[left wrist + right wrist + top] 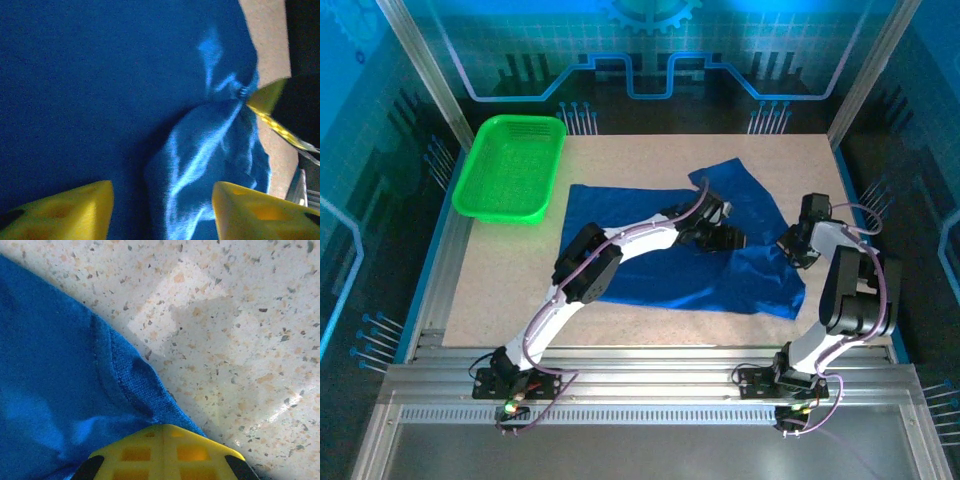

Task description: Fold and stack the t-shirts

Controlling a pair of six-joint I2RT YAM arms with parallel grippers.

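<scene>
The task is at an early stage, judging by the lie of the cloth. The single royal-blue short-sleeved cloth t-shirt [750, 275] lies around the middle of the speckled beige table [500, 280], reaching toward three o'clock. It is mostly flat on its nine o'clock side, but rumpled and partly turned over from twelve to three o'clock, with no neat rectangle formed. I see no finished fold and no stack, so the real folding and the stacking are left to do. The left gripper [728, 238] hangs over the shirt's centre. In the left wrist view its yellow fingers stand apart [161, 192] above a raised, shiny bulge of cloth, clamped on nothing. The right gripper [788, 245] sits at the shirt's three o'clock edge with its fingers together. The left wrist view shows the cloth gathered to a point at its yellow tip [265, 97], and its own camera shows the stitched hem running under the finger [162, 445], so it looks pinched on the hem. The bright green perforated plastic basket [510, 165] stands at ten o'clock, just beside the shirt's corner, with nothing visible inside.
</scene>
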